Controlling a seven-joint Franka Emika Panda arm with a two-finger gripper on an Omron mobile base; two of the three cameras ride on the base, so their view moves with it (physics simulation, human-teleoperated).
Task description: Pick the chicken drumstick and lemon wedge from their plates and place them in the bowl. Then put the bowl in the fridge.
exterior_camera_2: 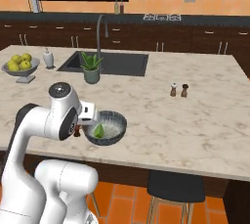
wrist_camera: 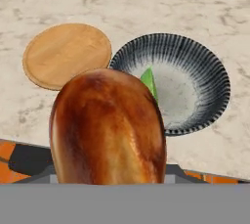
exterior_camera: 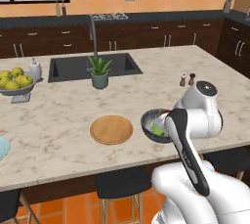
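Gripped between our gripper (exterior_camera_2: 78,131) jaws, the chicken drumstick (wrist_camera: 108,127) hung glossy and reddish-brown, its rounded meaty end toward the hand camera. We judged the coming move turned on one relation: the bowl (wrist_camera: 205,69) lay just beyond and slightly right of the drumstick, close by the counter's near edge. Ribbed dark outside and speckled pale inside, it already held the green lemon wedge (wrist_camera: 149,82). Left of it sat the bare, round wooden plate (wrist_camera: 66,54) on the marbled counter (wrist_camera: 195,3).
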